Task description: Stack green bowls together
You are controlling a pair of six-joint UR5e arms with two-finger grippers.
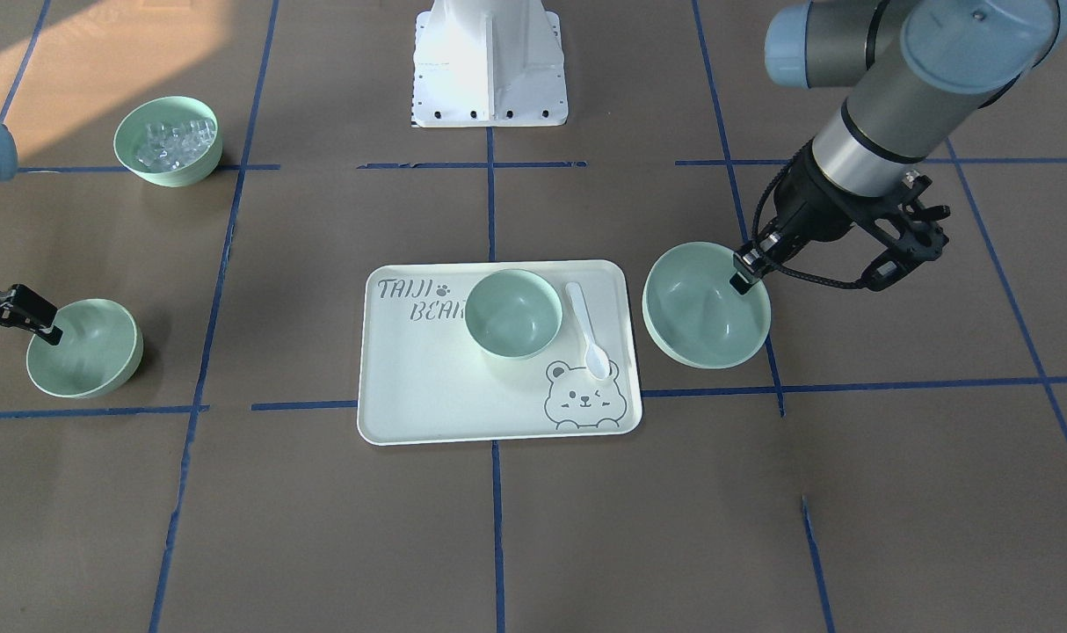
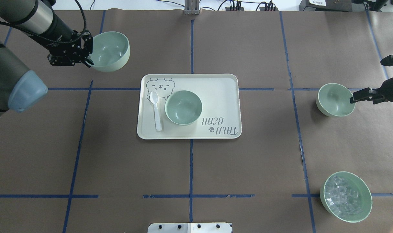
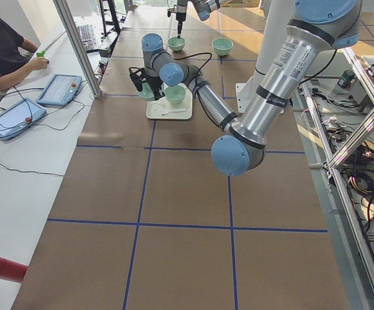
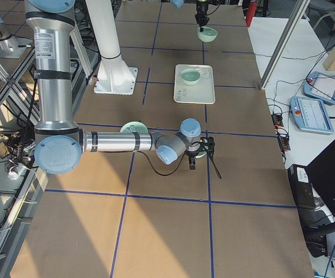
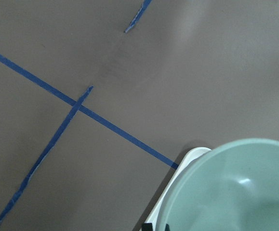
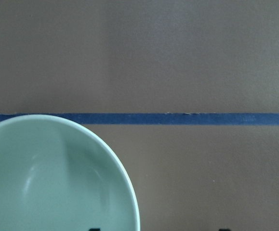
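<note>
Brown paper (image 2: 118, 168) crossed by blue tape lines covers the table. At its far left the left claw (image 2: 88, 61) is pressed onto the rim of a small round pale mint-green plastic bowl, the held bowl (image 2: 110, 51). This bowl hangs tilted from the one-sided pinch and appears clear of the paper.

To this claw's right and nearer the robot's base lies a cream rectangular plastic tray (image 2: 222, 97) printed with a bear. It carries a second identical mint-green bowl, the tray bowl (image 2: 183, 107), upright and bare inside. A white plastic spoon (image 2: 156, 110) lies on the tray just beside that bowl, on the side facing the left claw.

The right claw (image 2: 358, 97) is spread. In its wrist view one finger sits inside and one outside the rim of the third mint-green bowl, the resting bowl (image 2: 335, 99). That bowl stands on the paper, well apart from the tray. Nearer the base from this claw stands a like green bowl filled with clear glassy cubes (image 2: 346, 196), which is no part of the stack.

Step in hand, as judged: nesting the held bowl into the tray bowl. Done well, the wrist levels the bowl first, since a tilted rim would catch the lower bowl's edge. The path passes above the spoon, not through it. The descent is centred and slow, and the fingers part only once the two walls seat.
</note>
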